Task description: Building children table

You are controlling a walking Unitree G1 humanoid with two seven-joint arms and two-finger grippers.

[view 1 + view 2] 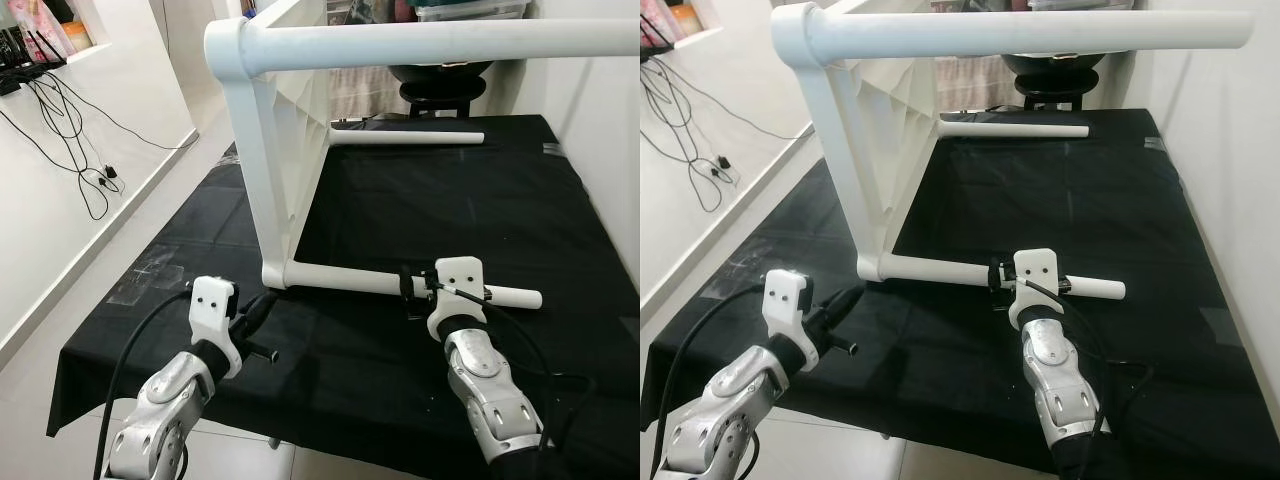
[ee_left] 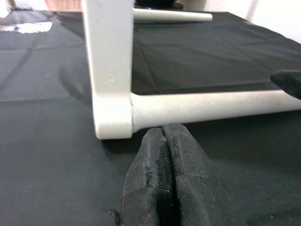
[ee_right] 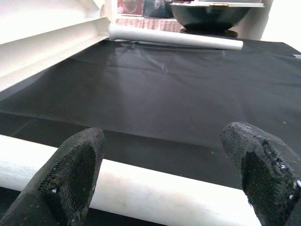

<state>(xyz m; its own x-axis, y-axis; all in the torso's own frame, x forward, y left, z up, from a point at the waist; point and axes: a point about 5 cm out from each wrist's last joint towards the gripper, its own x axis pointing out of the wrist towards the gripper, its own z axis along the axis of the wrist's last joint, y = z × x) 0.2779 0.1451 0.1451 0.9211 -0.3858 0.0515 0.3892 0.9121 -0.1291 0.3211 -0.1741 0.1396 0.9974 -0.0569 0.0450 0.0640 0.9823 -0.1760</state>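
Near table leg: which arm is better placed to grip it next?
Right. The right gripper is at the near table leg with open fingers; the left gripper is shut, short of it.

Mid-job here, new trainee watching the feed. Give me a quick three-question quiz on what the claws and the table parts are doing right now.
1. True or false: the left claw has its fingers pressed shut.
2. The right claw is at which part? A) the white plastic tabletop panel standing on edge; B) the near white tube leg lying on the black cloth-covered surface; C) the far leg.
3. How many white legs are plugged into the panel?

Key: 1 true; 2 B; 3 three.
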